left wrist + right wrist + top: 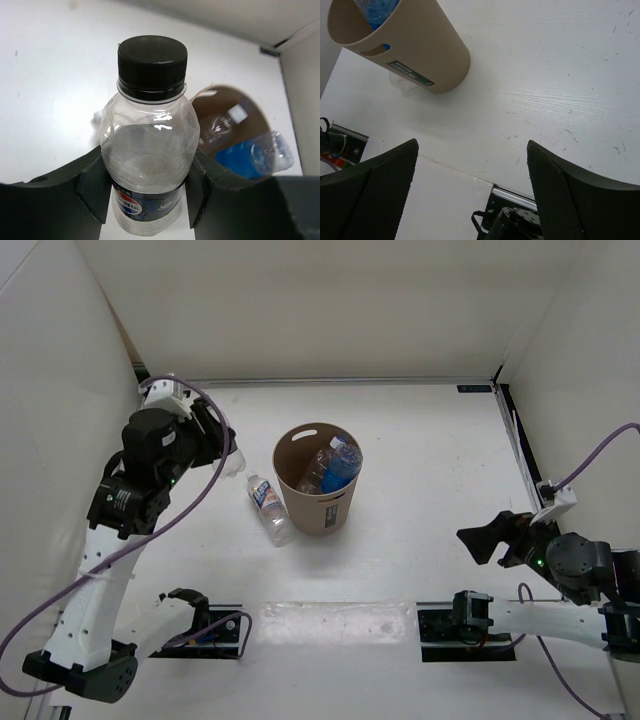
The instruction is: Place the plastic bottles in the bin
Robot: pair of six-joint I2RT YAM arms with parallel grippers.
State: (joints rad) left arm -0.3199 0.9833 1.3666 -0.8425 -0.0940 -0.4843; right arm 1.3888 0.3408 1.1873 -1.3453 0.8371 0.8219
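Nearest, on the right, the right gripper [472, 144] hangs high over the table [420, 440] with its jaws spread wide and nothing between them. It sits well apart from the bin [320, 512], most likely parked there to leave the other arm room.

Just left of the bin, and seemingly touching its base, a loose bottle [268, 505] lies on its side with its cap towards the far left. It looks like the last one waiting to be fetched.

The bin stands upright in the middle of the table, mouth open to the top, with a small label [410, 72] on its side. Two binned bottles [332, 464] rest inside, one blue-labelled and one clear, leaning against the wall.

Farther left, the left gripper [147, 170] pinches the held bottle [147, 140] around its belly, just above the dark label, with the black cap pointing away from the wrist. It appears lifted off the table beside the bin's far-left rim, a grip that leaves the bottle free to drop once it is over the mouth.

The table is flat, white and faintly scuffed. Plain white walls [320, 300] close it in on the left, right and far sides.
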